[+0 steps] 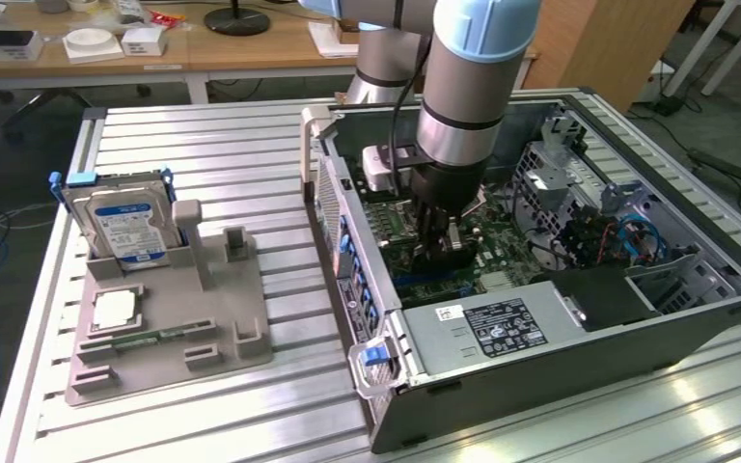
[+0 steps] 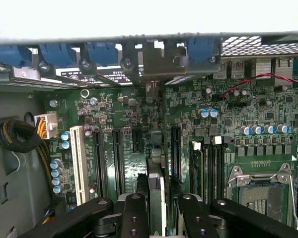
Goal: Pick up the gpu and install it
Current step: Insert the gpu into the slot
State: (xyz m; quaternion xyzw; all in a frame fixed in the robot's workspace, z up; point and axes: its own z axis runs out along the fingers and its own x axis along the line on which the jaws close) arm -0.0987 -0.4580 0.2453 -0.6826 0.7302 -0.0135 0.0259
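In the wrist view, the tool point(image 2: 157, 210) is seen clamped on the gpu point(image 2: 156, 191), held edge-on over the motherboard point(image 2: 139, 129) slots inside the computer case point(image 1: 679, 318). Beside the case, on the table point(image 1: 204, 145), a hard drive point(image 1: 123, 227) with a blue-white label stands in a grey holder point(image 1: 216, 328); its writing cannot be read.

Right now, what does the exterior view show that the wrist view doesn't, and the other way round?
Exterior only: the grey holder tray with the hard drive standing in it, beside the open computer case. Wrist only: the white expansion slot and the empty CPU socket. Both: the gripper closed on the gpu, edge-on above the motherboard.
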